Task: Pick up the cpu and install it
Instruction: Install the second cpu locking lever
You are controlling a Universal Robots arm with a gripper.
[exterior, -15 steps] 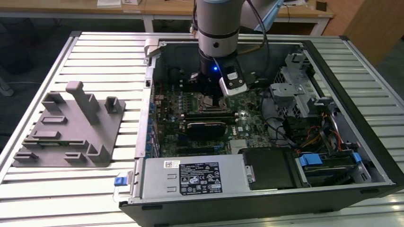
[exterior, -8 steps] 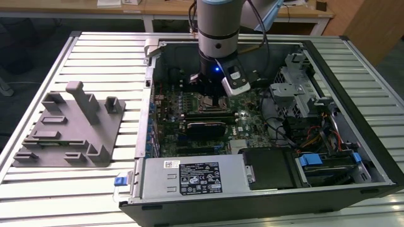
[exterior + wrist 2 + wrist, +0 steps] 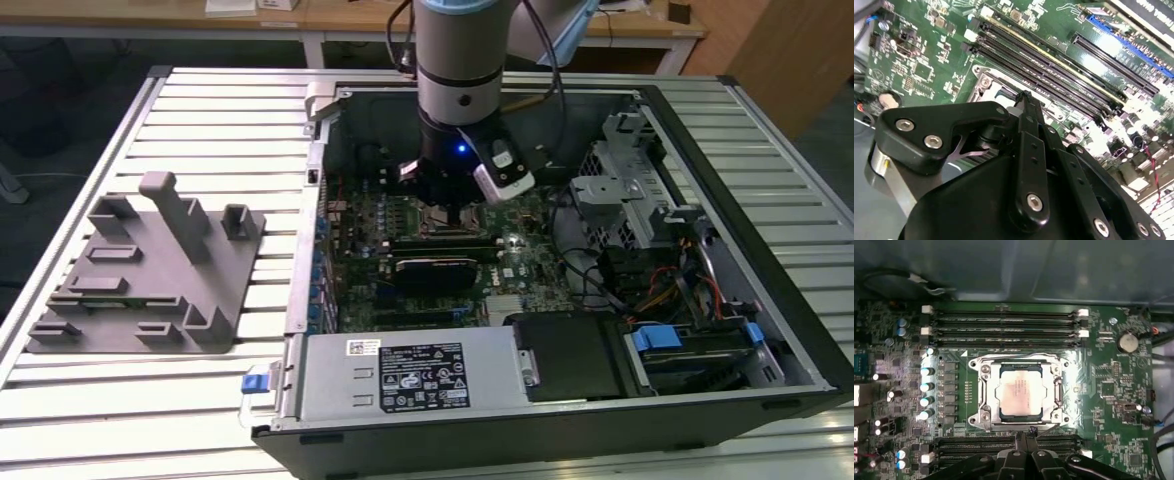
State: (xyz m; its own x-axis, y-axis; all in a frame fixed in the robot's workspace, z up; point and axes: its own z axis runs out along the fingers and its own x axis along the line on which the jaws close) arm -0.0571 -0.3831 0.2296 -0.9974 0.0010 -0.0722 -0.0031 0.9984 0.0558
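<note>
The cpu (image 3: pixel 1019 396), a flat silver square with a pale rim, lies flat inside the metal socket frame (image 3: pixel 985 390) on the green motherboard (image 3: pixel 1104 385) in the first wrist view. My gripper (image 3: pixel 1031 431) hangs just beside the socket's edge, its black fingertips pressed together with nothing between them. In the second wrist view the gripper (image 3: pixel 1025 97) points down at the socket corner (image 3: pixel 985 82). In the exterior view the gripper (image 3: pixel 447 212) is low inside the open computer case (image 3: pixel 747 150), over the board's middle.
Memory slots (image 3: pixel 1004 320) run along both sides of the socket. The case holds a silver power supply (image 3: pixel 400 375), a drive cage (image 3: pixel 627 190) and cables (image 3: pixel 667 290). A grey plastic fixture (image 3: pixel 147 270) stands on the slatted table (image 3: pixel 200 120) at the exterior view's left.
</note>
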